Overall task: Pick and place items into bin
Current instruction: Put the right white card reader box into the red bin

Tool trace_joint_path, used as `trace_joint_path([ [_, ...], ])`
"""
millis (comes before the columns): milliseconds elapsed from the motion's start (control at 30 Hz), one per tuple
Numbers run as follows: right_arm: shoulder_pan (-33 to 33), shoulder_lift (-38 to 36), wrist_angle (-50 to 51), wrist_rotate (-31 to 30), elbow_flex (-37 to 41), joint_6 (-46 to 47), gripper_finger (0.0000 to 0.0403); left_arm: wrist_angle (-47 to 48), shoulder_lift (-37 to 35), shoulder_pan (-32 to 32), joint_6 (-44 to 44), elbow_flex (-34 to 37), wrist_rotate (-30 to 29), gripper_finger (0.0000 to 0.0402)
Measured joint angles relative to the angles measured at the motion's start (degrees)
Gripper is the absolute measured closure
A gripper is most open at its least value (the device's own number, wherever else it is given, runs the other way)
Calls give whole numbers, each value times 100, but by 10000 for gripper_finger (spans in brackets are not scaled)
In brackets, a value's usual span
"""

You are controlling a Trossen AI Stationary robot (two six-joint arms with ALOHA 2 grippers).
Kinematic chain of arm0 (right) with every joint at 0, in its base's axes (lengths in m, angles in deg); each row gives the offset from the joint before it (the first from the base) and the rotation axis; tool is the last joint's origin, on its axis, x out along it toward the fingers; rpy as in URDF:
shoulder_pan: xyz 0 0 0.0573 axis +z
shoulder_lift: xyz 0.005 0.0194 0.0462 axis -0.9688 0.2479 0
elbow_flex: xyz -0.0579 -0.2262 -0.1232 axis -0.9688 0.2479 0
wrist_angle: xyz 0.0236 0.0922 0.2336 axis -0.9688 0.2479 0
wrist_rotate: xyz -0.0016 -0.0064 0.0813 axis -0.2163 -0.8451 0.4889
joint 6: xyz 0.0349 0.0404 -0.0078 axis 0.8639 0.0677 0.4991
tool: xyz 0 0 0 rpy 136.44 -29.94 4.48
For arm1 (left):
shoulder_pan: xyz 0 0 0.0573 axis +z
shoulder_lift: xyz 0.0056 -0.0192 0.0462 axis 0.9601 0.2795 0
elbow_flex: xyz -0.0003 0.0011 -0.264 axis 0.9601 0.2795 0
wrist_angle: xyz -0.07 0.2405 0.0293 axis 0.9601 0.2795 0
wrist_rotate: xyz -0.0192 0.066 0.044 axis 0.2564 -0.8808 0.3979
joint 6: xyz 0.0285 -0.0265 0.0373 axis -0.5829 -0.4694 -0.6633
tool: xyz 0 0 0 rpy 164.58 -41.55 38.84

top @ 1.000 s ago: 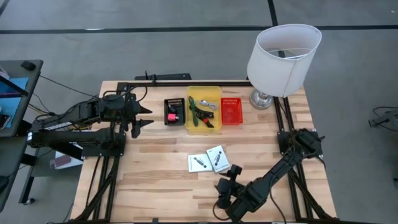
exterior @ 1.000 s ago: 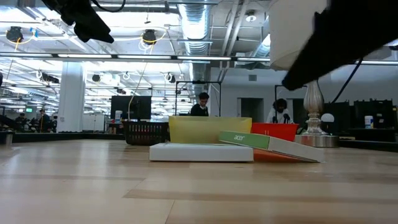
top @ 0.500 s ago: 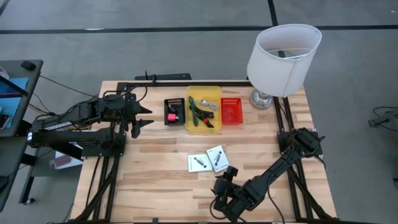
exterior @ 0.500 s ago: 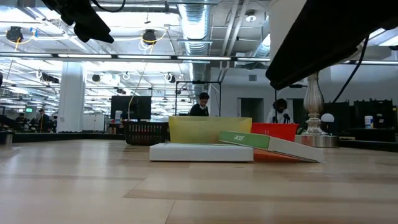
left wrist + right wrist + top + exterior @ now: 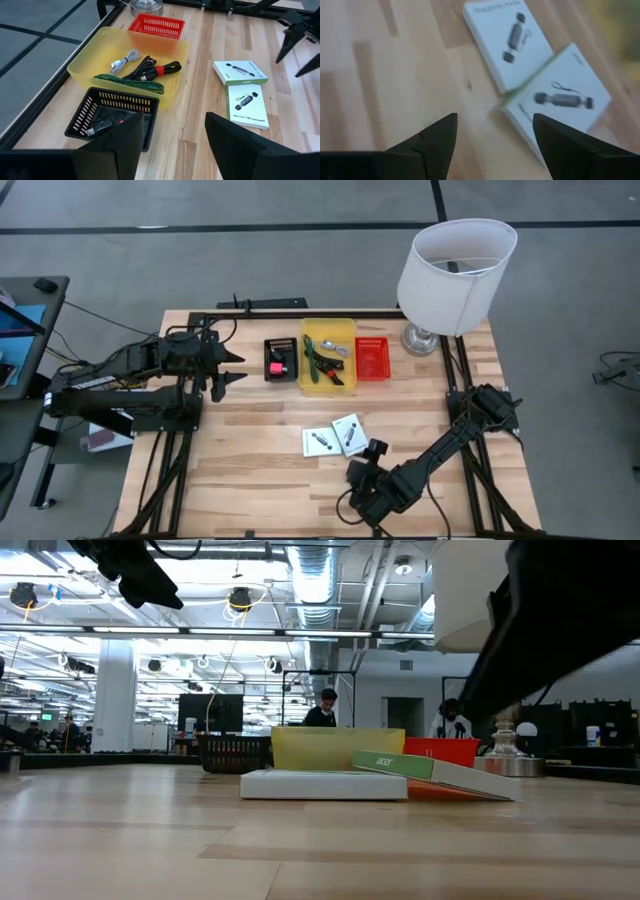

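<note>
A grey floor surrounds the wooden table, beneath bright ceiling lights and exposed ducts.

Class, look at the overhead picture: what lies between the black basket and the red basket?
The yellow bin, holding cables, sits between the black basket and the red basket, seen in the high view.

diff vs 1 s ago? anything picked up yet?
Only the right gripper moved: it dipped toward the table's near edge, then came back up a little, closer to the two white boxes, fingers open, holding nothing. Nothing was picked up or released. The left gripper, both boxes, the yellow bin, black basket, red basket and lamp stayed put.
</note>
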Motion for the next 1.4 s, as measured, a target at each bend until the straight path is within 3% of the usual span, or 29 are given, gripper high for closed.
trace_joint_path([
  [267,-122,0,416,-21,1,-40,149,0,0,0,24,0,0,196],
  [767,-440,44,455,205,5,-1513,149,0,2,0,31,0,0,196],
  [1400,-543,44,-91,558,555,-1451,149,3,2,0,83,0,0,196],
])
